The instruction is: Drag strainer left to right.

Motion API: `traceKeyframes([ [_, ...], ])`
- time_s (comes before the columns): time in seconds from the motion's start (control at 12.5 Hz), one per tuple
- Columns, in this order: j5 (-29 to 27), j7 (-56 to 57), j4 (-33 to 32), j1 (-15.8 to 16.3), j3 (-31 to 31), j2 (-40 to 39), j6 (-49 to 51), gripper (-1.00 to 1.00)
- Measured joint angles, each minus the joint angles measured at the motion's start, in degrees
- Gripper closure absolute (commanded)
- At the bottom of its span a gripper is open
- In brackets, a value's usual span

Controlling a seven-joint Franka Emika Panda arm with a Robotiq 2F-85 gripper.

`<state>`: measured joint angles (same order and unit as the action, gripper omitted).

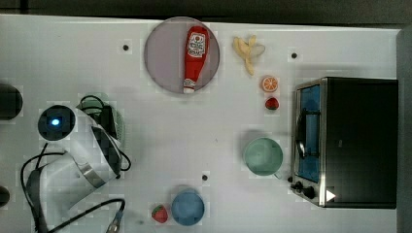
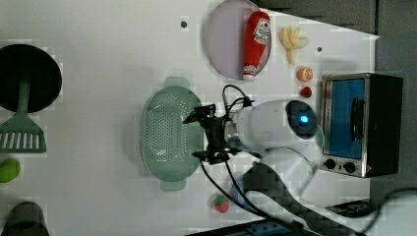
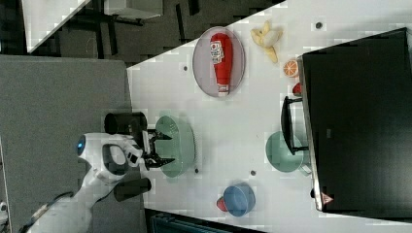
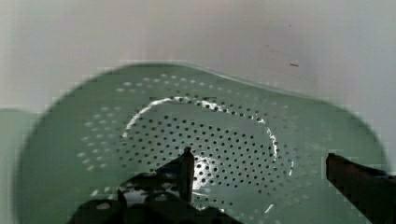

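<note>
Gripper point(image 2: 199, 136) spread wide, grasping nothing, poised over strainer point(image 2: 164, 132) rim on arm's side. Strainer point(image 1: 97, 99) flat on white table point(image 1: 204, 126), near top view's left edge, well apart from mint bowl point(image 1: 263, 156) and toaster oven point(image 1: 350, 141).

In the top view the arm point(image 1: 92, 155) hides most of the strainer point(image 1: 94, 100). In the left view the bottom edge cuts off a dark cup point(image 2: 24, 219) at the near left corner, and the left edge cuts a green ball point(image 2: 7, 169).
</note>
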<state>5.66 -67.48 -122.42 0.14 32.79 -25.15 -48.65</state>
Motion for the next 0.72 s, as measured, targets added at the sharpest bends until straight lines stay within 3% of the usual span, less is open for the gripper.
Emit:
traceKeyframes([
  [0.24, 1.5, -2.4, 0.3, 1.6, -1.7, -6.5, -5.3, -1.0],
  [0.72, 3.3, -3.9, -1.0, 5.0, -7.7, -9.5, -9.8, -1.0],
])
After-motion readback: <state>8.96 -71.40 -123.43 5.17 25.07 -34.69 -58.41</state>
